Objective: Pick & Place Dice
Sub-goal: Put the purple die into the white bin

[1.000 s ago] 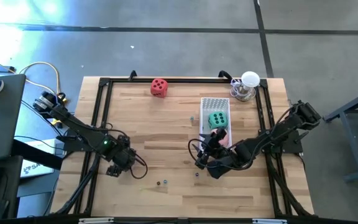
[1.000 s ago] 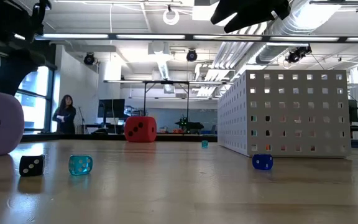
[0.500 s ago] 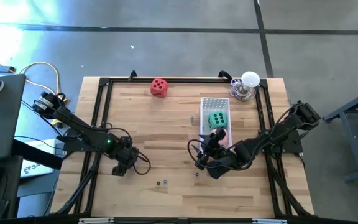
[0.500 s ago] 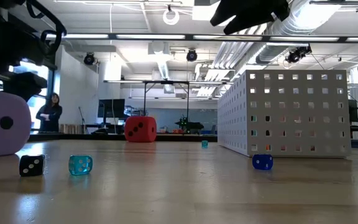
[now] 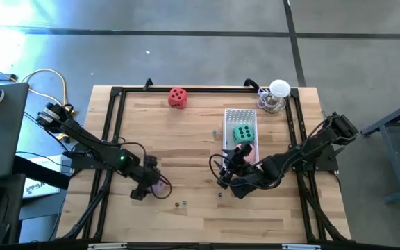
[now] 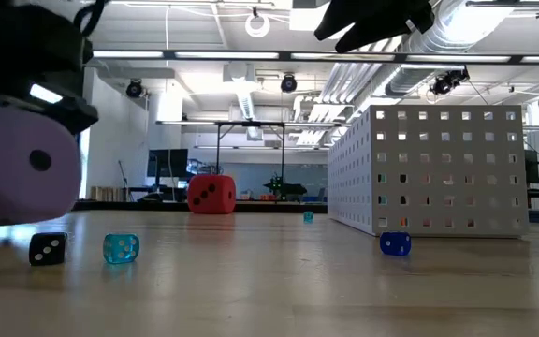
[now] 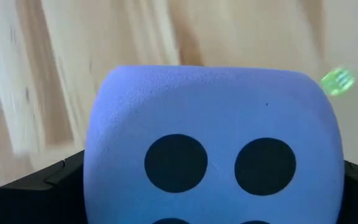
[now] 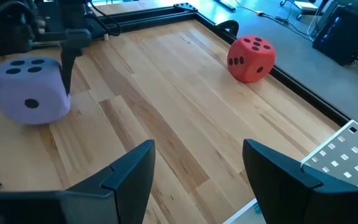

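Observation:
My left gripper (image 5: 146,185) holds the purple die (image 5: 159,184) at the table's near left-middle. The die fills the left wrist view (image 7: 213,149) and also shows in the low view (image 6: 21,168). The red die (image 5: 178,97) rests on the table at the far edge. The green die (image 5: 242,134) lies in the white perforated basket (image 5: 239,114). My right gripper (image 5: 223,177) hangs open and empty above the table, just left of the basket's near end. The pink die does not plainly show. My left gripper pinches the purple die by two opposite sides (image 7: 98,180) between its two fingers (image 7: 42,186). In the right wrist view a finger (image 8: 67,53) comes down on it from above. The die hangs just clear of the table.
Tiny dice lie near the front: black (image 6: 48,248), teal (image 6: 121,248) and blue (image 6: 395,243). A glass object (image 5: 275,97) stands at the far right corner. A black frame (image 5: 117,94) runs round the tabletop. Bare wood lies between the arms.
My left gripper has carried the purple die toward the table's right and near edges. The die, which stood on the table, now hangs just clear of it and shows beside the gripper in the high view. My right arm has kept still.

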`<state>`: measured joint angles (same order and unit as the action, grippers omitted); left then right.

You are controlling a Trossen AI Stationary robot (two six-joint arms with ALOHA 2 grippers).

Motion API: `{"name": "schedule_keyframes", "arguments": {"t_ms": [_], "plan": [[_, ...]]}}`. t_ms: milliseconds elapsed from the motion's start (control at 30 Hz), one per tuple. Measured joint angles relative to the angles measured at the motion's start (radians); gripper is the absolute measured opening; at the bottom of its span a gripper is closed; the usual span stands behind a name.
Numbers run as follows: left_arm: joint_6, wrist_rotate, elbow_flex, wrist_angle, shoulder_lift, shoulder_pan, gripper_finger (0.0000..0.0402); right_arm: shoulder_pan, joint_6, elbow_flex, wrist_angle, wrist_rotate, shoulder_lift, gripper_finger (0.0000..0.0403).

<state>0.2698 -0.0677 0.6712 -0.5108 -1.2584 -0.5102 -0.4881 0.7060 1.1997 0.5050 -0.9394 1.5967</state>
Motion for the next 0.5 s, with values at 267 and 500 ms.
{"name": "schedule_keyframes", "arguments": {"t_ms": [267, 500], "plan": [[-0.072, -0.151, 0.001, 0.148, 0.000, 0.029, 0.0400, 0.000, 0.031, 0.000, -0.001, 0.000, 0.000, 0.0235], [-0.186, -0.151, 0.002, 0.349, 0.001, 0.086, 0.0400, 0.007, 0.112, 0.000, -0.001, 0.067, 0.000, 0.0235]]}}
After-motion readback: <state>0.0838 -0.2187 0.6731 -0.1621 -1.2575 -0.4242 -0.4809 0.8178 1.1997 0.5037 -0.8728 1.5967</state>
